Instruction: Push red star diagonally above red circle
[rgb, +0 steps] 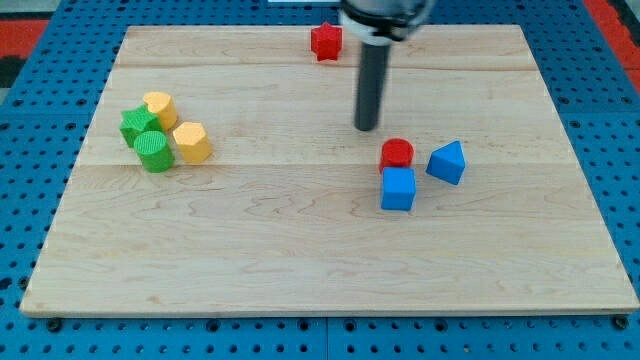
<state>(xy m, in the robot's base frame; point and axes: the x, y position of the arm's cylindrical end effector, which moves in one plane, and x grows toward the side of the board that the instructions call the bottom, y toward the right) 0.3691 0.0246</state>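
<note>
The red star (325, 41) lies near the top edge of the wooden board, a little left of the rod. The red circle (397, 153) sits right of the board's centre, touching the blue cube (398, 189) just below it. My tip (367, 127) rests on the board up and to the left of the red circle, a short gap away. It is well below and to the right of the red star, not touching any block.
A blue triangular block (447, 162) lies right of the red circle. At the left, a cluster holds a green star (138, 124), a green cylinder (154, 152), a yellow heart (160, 107) and a yellow hexagon (191, 142). The board (300, 260) lies on a blue pegboard.
</note>
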